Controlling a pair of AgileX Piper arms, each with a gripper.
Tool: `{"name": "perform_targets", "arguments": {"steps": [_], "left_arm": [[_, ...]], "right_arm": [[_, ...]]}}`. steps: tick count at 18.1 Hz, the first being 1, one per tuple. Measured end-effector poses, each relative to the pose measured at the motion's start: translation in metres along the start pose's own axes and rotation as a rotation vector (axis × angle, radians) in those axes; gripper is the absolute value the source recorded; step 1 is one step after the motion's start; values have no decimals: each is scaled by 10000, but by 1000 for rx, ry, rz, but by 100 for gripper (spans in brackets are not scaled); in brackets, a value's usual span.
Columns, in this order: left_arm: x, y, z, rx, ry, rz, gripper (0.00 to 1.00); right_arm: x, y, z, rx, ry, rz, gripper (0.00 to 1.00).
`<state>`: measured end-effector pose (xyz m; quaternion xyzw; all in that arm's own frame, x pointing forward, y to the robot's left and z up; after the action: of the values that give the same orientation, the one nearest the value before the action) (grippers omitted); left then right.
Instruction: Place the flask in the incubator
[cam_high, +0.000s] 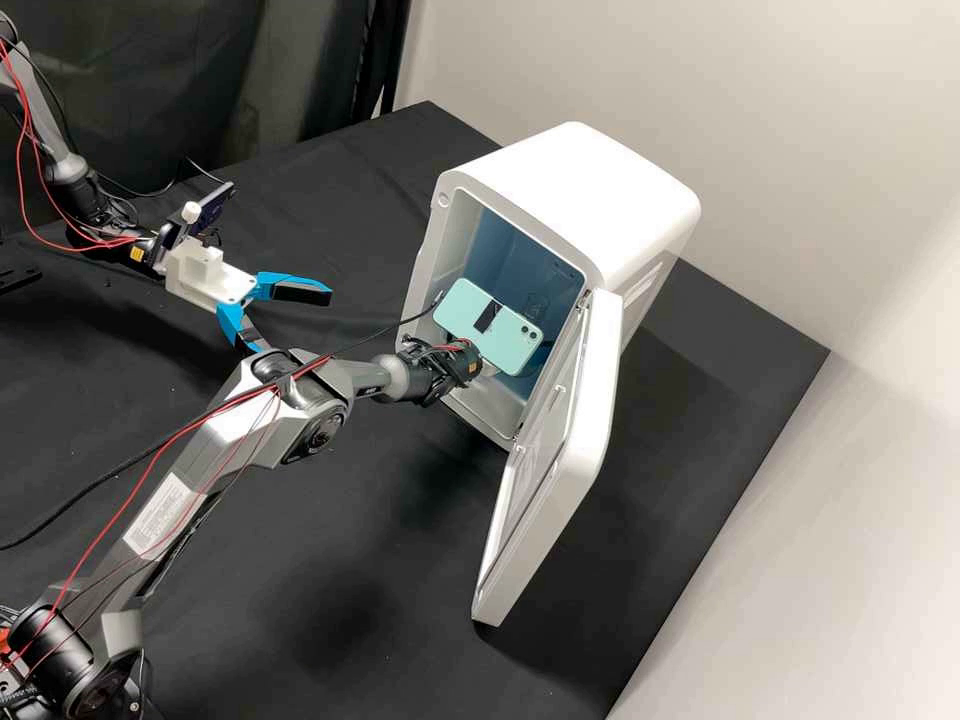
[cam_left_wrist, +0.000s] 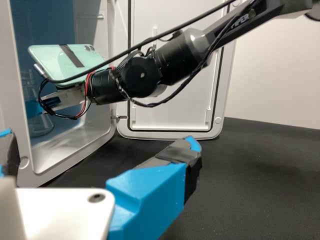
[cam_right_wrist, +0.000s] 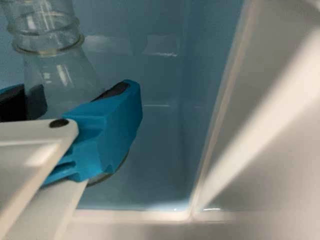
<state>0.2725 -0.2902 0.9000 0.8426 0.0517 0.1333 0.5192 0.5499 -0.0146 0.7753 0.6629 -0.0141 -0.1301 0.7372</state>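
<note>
Quick rundown for you. The flask (cam_right_wrist: 54, 67) is already inside the incubator (cam_high: 600, 200), down in the blue-lined chamber. It's a clear conical one and it's standing upright: long axis vertical, neck and open mouth up, wide base down toward the chamber floor. I honestly can't tell whether the base is resting on the floor or sitting just above it.

Your right gripper (cam_right_wrist: 70, 95) is reached in through the doorway, and the flask sits right between its blue fingers (cam_right_wrist: 107, 127). They're on either side of the sloping cone, below the neck, one pad on each side and pressed up to the glass. So it's closed to about the width of the cone and has hold of the flask. The neck sticks up above the fingers and the rim of the base peeks out under them.

In the left wrist view you can just make out the glass behind the right wrist, deep in the chamber.

The door (cam_high: 560, 450) is swung wide open toward the bench's near edge. There's a mint-green phone (cam_high: 500, 325) strapped on top of the right wrist, right at the opening.

Your left gripper (cam_high: 292, 320) hangs over the black bench (cam_high: 350, 560), well apart from the incubator, fingers spread wide with nothing in them.
</note>
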Motion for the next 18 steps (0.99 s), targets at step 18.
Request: {"name": "perform_targets", "arguments": {"steps": [18], "left_arm": [[0,0,0,0,0,0,100]], "right_arm": [[12,-79,14,48,61,-39,0]]}}
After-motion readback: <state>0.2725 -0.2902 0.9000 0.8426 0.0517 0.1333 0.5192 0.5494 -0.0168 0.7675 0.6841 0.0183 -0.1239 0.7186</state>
